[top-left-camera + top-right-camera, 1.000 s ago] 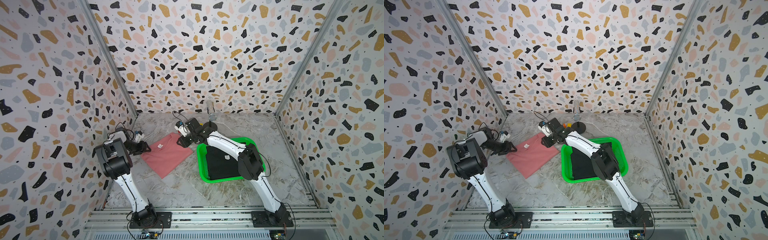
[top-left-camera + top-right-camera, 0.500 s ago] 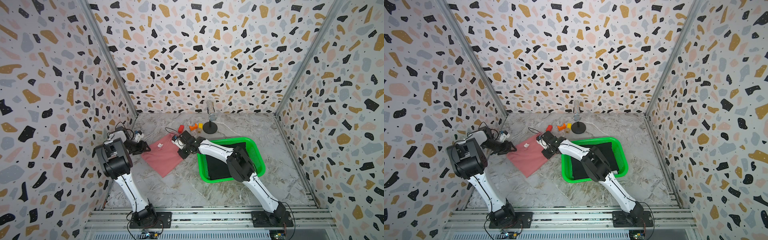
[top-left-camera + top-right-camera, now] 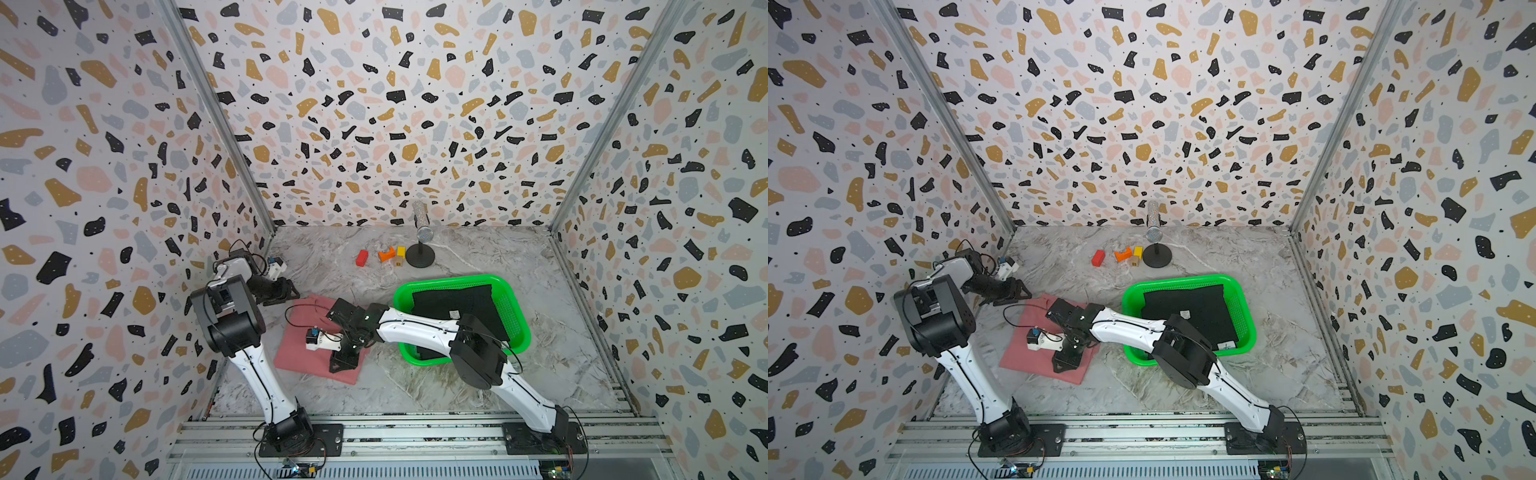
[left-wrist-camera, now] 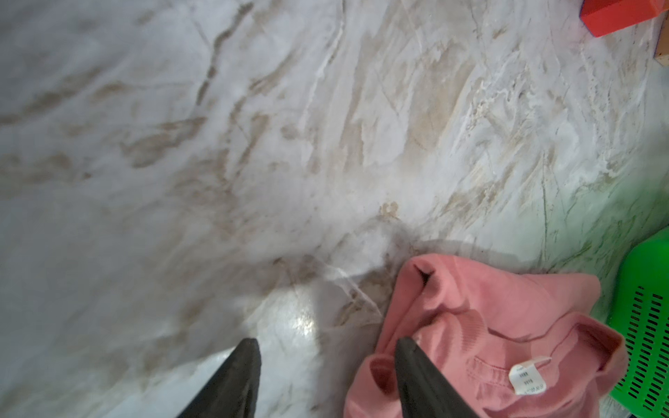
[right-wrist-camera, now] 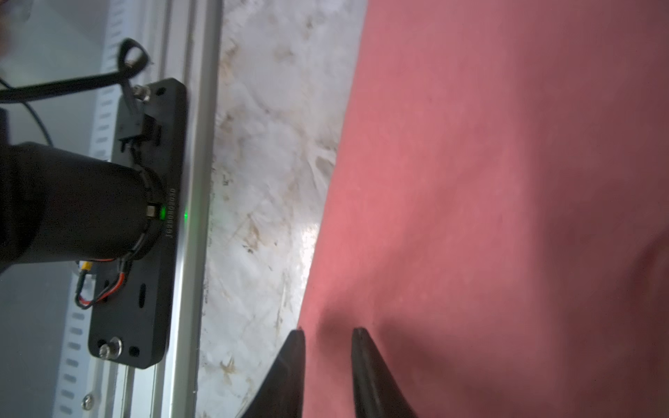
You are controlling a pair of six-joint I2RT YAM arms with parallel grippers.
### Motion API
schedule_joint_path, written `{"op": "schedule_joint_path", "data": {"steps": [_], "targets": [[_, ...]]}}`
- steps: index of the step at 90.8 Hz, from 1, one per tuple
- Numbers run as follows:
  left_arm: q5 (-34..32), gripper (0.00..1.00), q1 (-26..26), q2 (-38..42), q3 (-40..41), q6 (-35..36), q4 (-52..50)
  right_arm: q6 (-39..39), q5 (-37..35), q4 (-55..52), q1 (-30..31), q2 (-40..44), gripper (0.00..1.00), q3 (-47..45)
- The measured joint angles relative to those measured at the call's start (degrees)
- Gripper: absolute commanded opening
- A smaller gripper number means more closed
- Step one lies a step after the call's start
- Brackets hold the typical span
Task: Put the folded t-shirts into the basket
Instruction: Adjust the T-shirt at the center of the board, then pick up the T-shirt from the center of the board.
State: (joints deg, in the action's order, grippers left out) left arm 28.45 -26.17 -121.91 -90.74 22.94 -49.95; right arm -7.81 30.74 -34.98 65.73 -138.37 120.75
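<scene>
A dusty pink folded t-shirt lies on the marble table, left of the green basket. A black folded t-shirt lies inside the basket. My right gripper hangs low over the pink shirt's near edge. It is open by a narrow gap, one finger at the cloth's border. My left gripper is open at the shirt's far left corner. One of its fingers is over marble, the other over the collar fold with its white tag.
Small red and orange blocks and a black stand with a glittery head sit near the back wall. Patterned walls close in three sides. A metal rail with both arm bases runs along the front.
My right arm has swung from the pink shirt's far right corner to its near edge. The shirt has slid a little toward the front. The left gripper has stayed in place.
</scene>
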Motion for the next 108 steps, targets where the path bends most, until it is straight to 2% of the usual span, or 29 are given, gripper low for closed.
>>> {"op": "schedule_joint_path", "data": {"steps": [9, 20, 25, 31, 34, 40, 45, 48, 61, 84, 108], "targets": [[0.2, 0.66, 0.0, -0.37, 0.0, 1.09, -0.9, 3.15, -0.5, 2.1, -3.69, 0.42, 0.43, 1.86], [1.14, 0.74, 0.0, -0.37, -0.22, 3.06, -2.21, 5.92, -3.28, 3.63, -11.13, 2.29, 0.52, 1.07], [1.55, 0.84, 0.0, -0.35, -0.5, 3.89, -3.1, 6.75, -4.76, 3.74, -14.51, 3.8, 0.57, -0.33], [2.34, 0.86, 0.0, -0.13, -0.85, 5.03, -4.11, 7.39, -6.38, 3.43, -17.75, 5.77, 0.61, -2.29], [2.64, 0.92, 0.0, 0.13, -0.87, 5.84, -4.5, 7.39, -7.06, 3.21, -18.75, 6.69, 0.63, -3.3], [3.02, 0.93, 0.0, 0.85, -0.87, 7.39, -5.6, 6.67, -8.11, 2.23, -19.67, 8.31, 0.66, -5.27], [3.19, 0.94, 0.0, 1.4, -0.85, 8.92, -6.34, 5.81, -8.26, 1.25, -19.47, 8.83, 0.78, -6.23], [3.19, 0.94, 0.0, 1.7, -0.85, 9.88, -6.82, 5.33, -8.07, 0.52, -19.17, 8.85, 0.81, -6.47], [2.32, 0.94, 0.0, 1.9, -0.66, 13.6, -8.72, 3.17, -6.34, -1.44, -18.03, 8.35, 0.82, -6.27], [-0.31, 0.95, 0.0, 1.9, 1.18, 15.69, -9.53, 0.09, -5.42, -6.58, -17.68, 0.35, 0.81, 2.4], [-1.36, 0.95, 0.07, 1.9, 1.97, 15.87, -9.64, -2.45, -7.91, -14.71, -18.05, -1.31, 0.8, 0.66]]}}
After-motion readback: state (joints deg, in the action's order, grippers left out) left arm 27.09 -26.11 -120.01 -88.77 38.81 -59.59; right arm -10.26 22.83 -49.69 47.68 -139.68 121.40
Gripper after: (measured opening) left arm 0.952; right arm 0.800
